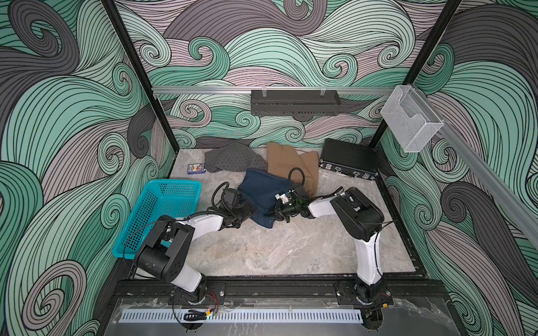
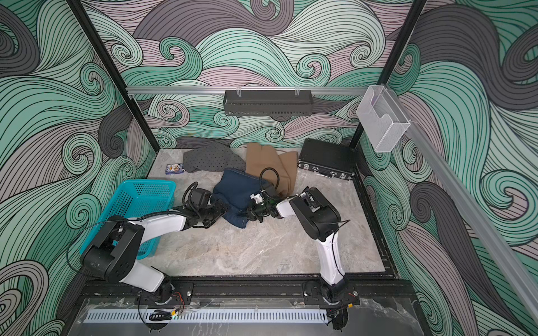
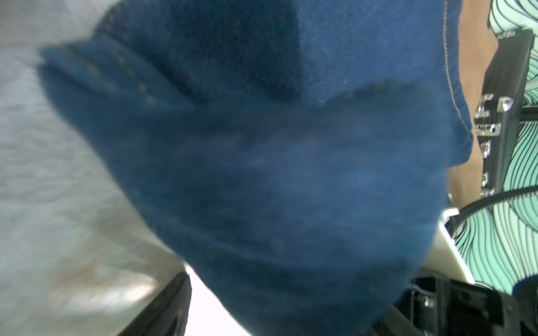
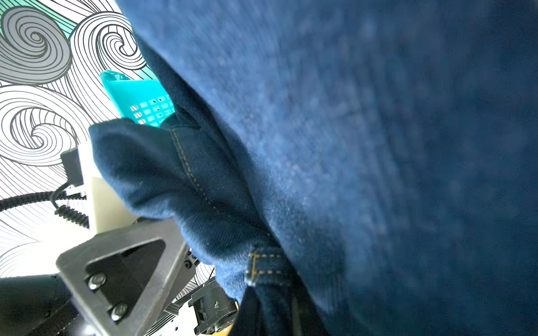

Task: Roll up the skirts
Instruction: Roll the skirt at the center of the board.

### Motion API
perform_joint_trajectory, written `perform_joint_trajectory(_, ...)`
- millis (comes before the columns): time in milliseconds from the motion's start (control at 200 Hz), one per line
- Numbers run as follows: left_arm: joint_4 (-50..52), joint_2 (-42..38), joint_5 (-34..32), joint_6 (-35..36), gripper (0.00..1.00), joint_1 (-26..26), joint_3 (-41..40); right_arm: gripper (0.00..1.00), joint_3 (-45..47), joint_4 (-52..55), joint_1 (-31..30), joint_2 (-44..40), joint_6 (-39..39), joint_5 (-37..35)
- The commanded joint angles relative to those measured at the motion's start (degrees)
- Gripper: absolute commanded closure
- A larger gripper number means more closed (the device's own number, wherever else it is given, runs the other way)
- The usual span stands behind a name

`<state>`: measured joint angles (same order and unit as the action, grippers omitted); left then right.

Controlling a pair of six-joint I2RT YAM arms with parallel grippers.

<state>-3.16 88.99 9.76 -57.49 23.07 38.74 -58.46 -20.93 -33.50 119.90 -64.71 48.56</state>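
Note:
The dark blue denim skirt (image 1: pixel 262 189) (image 2: pixel 235 186) lies bunched mid-table between my two grippers. My left gripper (image 1: pixel 248 209) (image 2: pixel 221 208) is at its left side, open; in the left wrist view the denim skirt (image 3: pixel 291 174) fills the space between the jaws, with a bright gap beside one finger (image 3: pixel 168 305). My right gripper (image 1: pixel 276 213) (image 2: pixel 248 215) is shut on the denim skirt's (image 4: pixel 349 145) near right edge, its fingertips hidden by cloth. Behind lie the tan-brown skirt (image 1: pixel 288 163) (image 2: pixel 267 160) and the dark grey dotted skirt (image 1: pixel 233 158) (image 2: pixel 212 157), both loose.
A teal perforated basket (image 1: pixel 163 209) stands at the left, beside my left arm. A black hard case (image 1: pixel 349 158) sits at the back right, and a small card box (image 1: pixel 196 168) at the back left. Bare marble table (image 1: pixel 276 250) stretches in front of the denim.

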Motion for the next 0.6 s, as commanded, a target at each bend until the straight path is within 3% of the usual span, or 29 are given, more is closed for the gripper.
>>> perform_joint_trajectory(0, -0.4, 4.1, -4.8, -5.0, 0.24, -0.9, 1.5, 1.0, 1.1, 8.6, 0.3, 3.7, 0.8, -4.3)
perform_joint_trajectory(50, 0.4, 5.2, -5.8, -6.7, 0.28, -1.2, 2.0, 1.0, 1.0, 8.7, 0.4, 3.6, 1.1, -4.3)
perform_joint_trajectory(195, 9.0, 8.4, -8.4, -9.6, 0.51, -2.5, 6.4, 1.0, 0.5, 9.5, 0.3, 3.3, 2.7, -4.3)
perform_joint_trajectory(340, 15.9, 10.6, -9.4, -10.2, 1.0, -3.0, 10.1, 1.0, -0.1, 11.4, 0.2, 2.5, 5.7, -4.7)
perform_joint_trajectory(395, 17.5, 11.2, -9.5, -10.1, 1.0, -3.3, 10.7, 1.0, 0.1, 11.7, 0.2, 1.6, 7.1, -5.4)
perform_joint_trajectory(440, 19.6, 11.8, -9.5, -9.5, 1.0, -3.6, 11.7, 0.94, 0.7, 11.5, 0.2, 0.3, 8.6, -6.3)
perform_joint_trajectory(595, 32.1, 16.6, -8.9, -4.6, 1.0, -4.5, 19.3, 0.56, 5.6, 11.9, 0.3, -7.8, 16.2, -13.2)
